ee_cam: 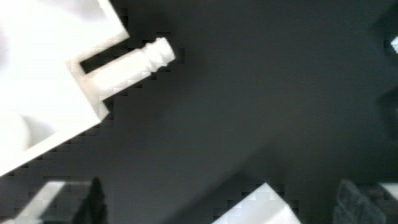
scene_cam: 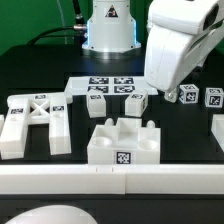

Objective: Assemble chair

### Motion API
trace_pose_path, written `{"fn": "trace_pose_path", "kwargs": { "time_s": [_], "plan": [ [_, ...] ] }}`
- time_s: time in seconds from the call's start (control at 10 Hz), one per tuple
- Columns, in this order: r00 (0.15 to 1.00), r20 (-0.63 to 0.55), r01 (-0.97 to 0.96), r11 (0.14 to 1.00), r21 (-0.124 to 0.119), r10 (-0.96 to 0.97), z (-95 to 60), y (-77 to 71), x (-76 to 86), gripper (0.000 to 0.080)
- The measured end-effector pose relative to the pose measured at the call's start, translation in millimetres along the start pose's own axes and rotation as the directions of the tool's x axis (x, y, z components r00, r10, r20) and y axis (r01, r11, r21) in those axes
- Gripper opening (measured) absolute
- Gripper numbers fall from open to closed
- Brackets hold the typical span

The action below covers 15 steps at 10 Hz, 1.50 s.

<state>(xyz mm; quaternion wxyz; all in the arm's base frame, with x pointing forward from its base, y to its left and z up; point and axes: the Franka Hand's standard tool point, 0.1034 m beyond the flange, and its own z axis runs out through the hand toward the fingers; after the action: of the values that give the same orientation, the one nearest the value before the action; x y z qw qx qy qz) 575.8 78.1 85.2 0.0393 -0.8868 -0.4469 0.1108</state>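
Behind the long white rail, the notched block (scene_cam: 122,143) sits on the black worktop (scene_cam: 180,140), with the X-braced frame (scene_cam: 35,118) at nine o'clock. At one o'clock the hand (scene_cam: 170,91) hovers beside the small cubes (scene_cam: 213,97), its fingers (ee_cam: 68,202) spread and empty.

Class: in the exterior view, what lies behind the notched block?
Seen: first cube, second cube, then the marker board. The notched block hides the table right behind it.

No overhead light is seen; the notched block (scene_cam: 120,140) shows clearly, and the wrist view is heavily blurred.
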Motion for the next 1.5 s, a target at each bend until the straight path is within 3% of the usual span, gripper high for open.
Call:
{"fn": "trace_pose_path", "kwargs": {
  "time_s": [0.6, 0.7, 0.9, 1.3, 1.5],
  "plan": [
    [1.000, -0.001, -0.010, 1.000, 0.000, 0.010, 1.7, 0.0, -0.5, 0.0650],
    [0.994, -0.018, -0.106, 0.994, -0.011, 0.106, 11.4, 1.3, -0.8, 0.0650],
    [0.997, -0.023, -0.069, 0.998, -0.003, 0.069, 19.6, 16.9, -15.4, 0.0650],
    [0.996, -0.020, -0.092, 0.996, -0.001, 0.092, 21.0, 15.1, -14.4, 0.0650],
    [0.964, -0.023, -0.264, 0.965, 0.005, 0.264, 26.5, 15.5, -26.1, 0.0650]
  ]
}}
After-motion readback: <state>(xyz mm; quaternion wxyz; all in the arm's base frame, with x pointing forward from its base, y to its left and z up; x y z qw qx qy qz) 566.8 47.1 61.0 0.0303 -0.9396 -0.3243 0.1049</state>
